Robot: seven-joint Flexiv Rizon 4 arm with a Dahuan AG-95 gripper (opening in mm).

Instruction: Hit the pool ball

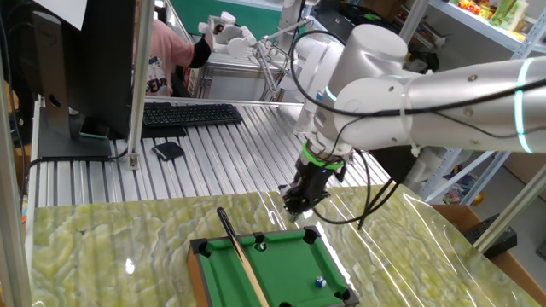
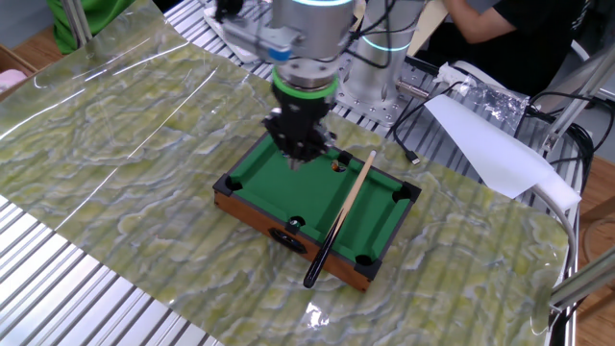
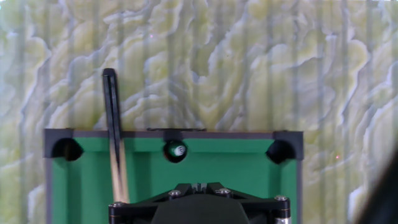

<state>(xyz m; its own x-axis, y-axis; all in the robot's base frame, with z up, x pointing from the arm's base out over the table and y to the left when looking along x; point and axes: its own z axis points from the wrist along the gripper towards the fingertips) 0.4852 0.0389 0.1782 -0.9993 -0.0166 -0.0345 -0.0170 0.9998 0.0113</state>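
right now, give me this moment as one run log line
gripper: shut, holding nothing, pointing down over mini pool table | cue: lying across table | pool ball: on felt, apart from gripper, not hit yet

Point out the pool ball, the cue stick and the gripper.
pool ball (image 1: 321, 280): one fixed view, its blue body.
cue stick (image 2: 343, 213): the other fixed view, mid shaft.
gripper (image 2: 299, 154): the other fixed view, between fingertips.
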